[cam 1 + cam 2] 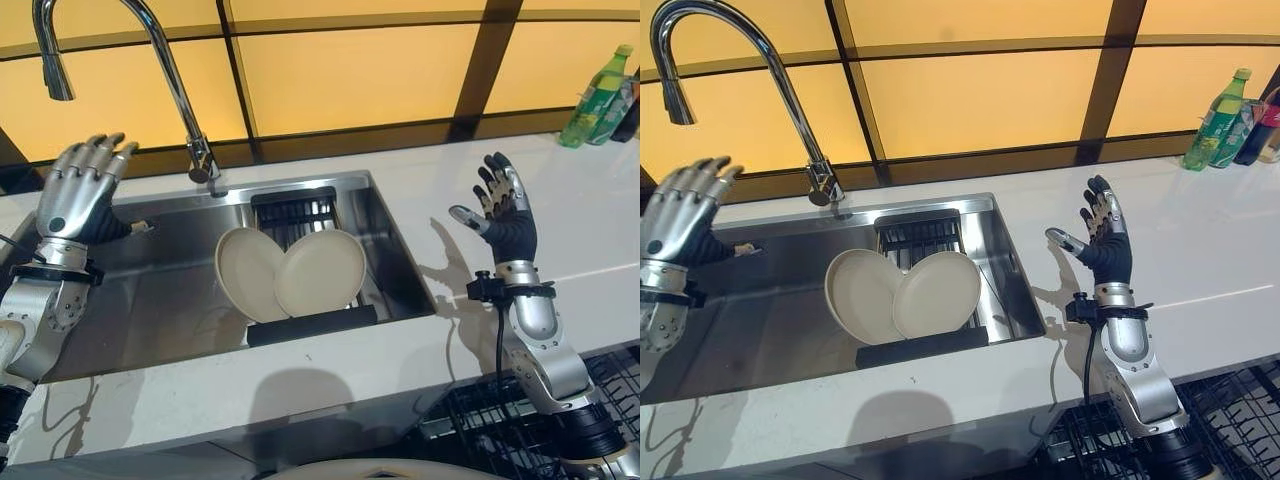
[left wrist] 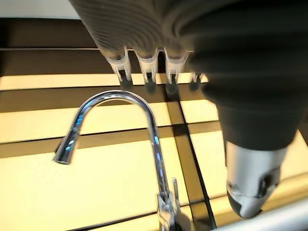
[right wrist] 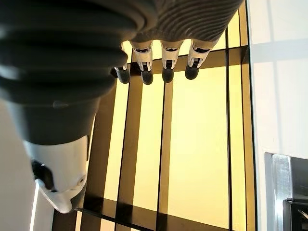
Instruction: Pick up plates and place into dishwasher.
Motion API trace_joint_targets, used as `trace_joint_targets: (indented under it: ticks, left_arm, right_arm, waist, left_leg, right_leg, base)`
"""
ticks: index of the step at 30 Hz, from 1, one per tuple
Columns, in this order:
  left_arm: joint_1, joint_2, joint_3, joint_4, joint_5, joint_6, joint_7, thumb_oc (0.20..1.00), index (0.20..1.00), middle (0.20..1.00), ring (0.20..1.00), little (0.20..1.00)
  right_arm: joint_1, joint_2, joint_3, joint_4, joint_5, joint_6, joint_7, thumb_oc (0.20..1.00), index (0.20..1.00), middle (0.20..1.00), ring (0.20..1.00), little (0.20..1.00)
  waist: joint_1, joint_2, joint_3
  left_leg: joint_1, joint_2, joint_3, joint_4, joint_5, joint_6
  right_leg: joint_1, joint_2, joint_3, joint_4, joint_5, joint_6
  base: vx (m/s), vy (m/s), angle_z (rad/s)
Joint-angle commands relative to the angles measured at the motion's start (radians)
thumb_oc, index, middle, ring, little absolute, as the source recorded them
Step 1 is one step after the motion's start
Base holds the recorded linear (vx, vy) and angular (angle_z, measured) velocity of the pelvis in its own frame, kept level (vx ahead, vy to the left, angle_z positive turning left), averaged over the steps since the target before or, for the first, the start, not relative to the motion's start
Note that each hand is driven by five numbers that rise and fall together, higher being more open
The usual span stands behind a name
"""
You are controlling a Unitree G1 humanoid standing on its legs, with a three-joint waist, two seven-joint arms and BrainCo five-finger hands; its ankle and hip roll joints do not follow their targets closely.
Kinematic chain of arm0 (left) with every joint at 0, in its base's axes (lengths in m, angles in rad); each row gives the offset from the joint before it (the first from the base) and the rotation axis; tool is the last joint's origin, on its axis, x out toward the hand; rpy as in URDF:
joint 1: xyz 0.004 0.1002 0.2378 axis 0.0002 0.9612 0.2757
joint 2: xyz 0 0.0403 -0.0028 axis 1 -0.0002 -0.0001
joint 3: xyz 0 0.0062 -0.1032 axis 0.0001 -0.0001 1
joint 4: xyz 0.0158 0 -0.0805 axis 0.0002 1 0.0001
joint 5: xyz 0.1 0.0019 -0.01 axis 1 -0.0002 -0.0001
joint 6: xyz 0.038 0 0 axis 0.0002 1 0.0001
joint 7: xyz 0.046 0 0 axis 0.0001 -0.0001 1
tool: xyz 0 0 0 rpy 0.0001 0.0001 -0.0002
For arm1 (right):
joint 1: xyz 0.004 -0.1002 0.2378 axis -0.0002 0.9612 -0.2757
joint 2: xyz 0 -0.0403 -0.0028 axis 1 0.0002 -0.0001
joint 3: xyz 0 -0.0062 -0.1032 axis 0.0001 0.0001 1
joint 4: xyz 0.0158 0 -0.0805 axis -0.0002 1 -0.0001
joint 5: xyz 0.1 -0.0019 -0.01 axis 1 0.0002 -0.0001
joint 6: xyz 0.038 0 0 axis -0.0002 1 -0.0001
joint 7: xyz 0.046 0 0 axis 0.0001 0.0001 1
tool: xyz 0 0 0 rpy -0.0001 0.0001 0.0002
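Plates (image 1: pixel 290 272), two of them and cream-coloured, are seen leaning together on edge against a dark rack (image 1: pixel 305 325) in the right half of the steel sink (image 1: pixel 150 300), one overlapping the other at about the middle. Nothing is held yet. The left hand (image 1: pixel 82 185) is raised above the sink's left end, at about nine o'clock from the plates, with fingers loosely extended and empty. The right hand (image 1: pixel 1102 235) is held upright over the white counter (image 1: pixel 1200 270), at about three o'clock from the plates, with fingers spread and empty.

Several risks can be judged from this. Since the plates overlap, the rear one is likely to be dragged or tipped if the front one is pulled without being separated first, and a clatter into the steel basin could follow. The glazed rims look slick, so a shallow pinch may slip. The faucet (image 1: pixel 150 70), at about eleven o'clock from the plates, could be struck on a lift. A dishwasher basket (image 1: pixel 480 420) is seen below the counter edge, at about five o'clock; that edge could be clipped on transfer.
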Motion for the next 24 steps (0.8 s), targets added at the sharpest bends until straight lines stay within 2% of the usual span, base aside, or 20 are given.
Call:
trace_joint_targets:
  ticks: [1,6,9,15,24]
  left_arm:
    - [-0.031,0.085,-0.002,0.043,0.081,-0.031,0.067,1.000,1.000,1.000,1.000,1.000]
    - [-0.014,0.088,-0.065,0.030,0.154,-0.063,0.065,1.000,1.000,1.000,1.000,1.000]
    - [-0.015,0.085,-0.121,0.049,0.185,-0.085,0.100,1.000,1.000,1.000,1.000,1.000]
    - [-0.018,0.085,-0.169,0.055,0.219,-0.119,0.176,1.000,1.000,1.000,1.000,1.000]
    - [-0.018,0.082,-0.240,0.071,0.264,-0.154,0.193,1.000,1.000,1.000,1.000,1.000]
  right_arm:
    - [-0.007,-0.088,-0.027,-0.031,0.022,-0.039,0.008,1.000,1.000,1.000,1.000,1.000]
    - [0.006,-0.094,-0.026,-0.027,0.023,-0.039,0.011,1.000,1.000,1.000,1.000,1.000]
    - [0.012,-0.099,-0.022,-0.022,0.026,-0.039,0.014,1.000,1.000,1.000,1.000,1.000]
    - [0.027,-0.104,-0.012,-0.020,0.026,-0.034,0.017,1.000,1.000,1.000,1.000,1.000]
    - [0.039,-0.119,-0.005,-0.013,0.030,-0.030,0.024,1.000,1.000,1.000,1.000,1.000]
  waist:
    - [-0.028,0.027,-0.042]
    - [-0.034,0.022,-0.037]
    - [-0.041,0.019,-0.034]
    - [-0.050,0.011,-0.028]
    - [-0.069,0.006,-0.006]
  left_leg:
    - [0.006,-0.038,0.067,0.007,-0.050,0.093]
    - [0.009,-0.042,0.070,0.009,-0.055,0.096]
    - [0.013,-0.045,0.072,0.011,-0.059,0.099]
    - [0.015,-0.048,0.078,0.013,-0.065,0.104]
    - [0.008,-0.051,0.085,0.027,-0.076,0.109]
  right_leg:
    - [-0.140,0.039,0.045,0.024,0.092,-0.036]
    - [-0.147,0.033,0.049,0.028,0.097,-0.028]
    - [-0.152,0.028,0.058,0.032,0.099,-0.021]
    - [-0.164,0.022,0.074,0.036,0.104,-0.011]
    - [-0.192,0.012,0.102,0.052,0.109,0.003]
  base:
    - [0.05,0.049,0.00]
    - [0.05,0.044,0.00]
    - [0.07,0.048,0.00]
    - [0.07,0.035,-0.01]
    - [0.05,0.031,-0.06]
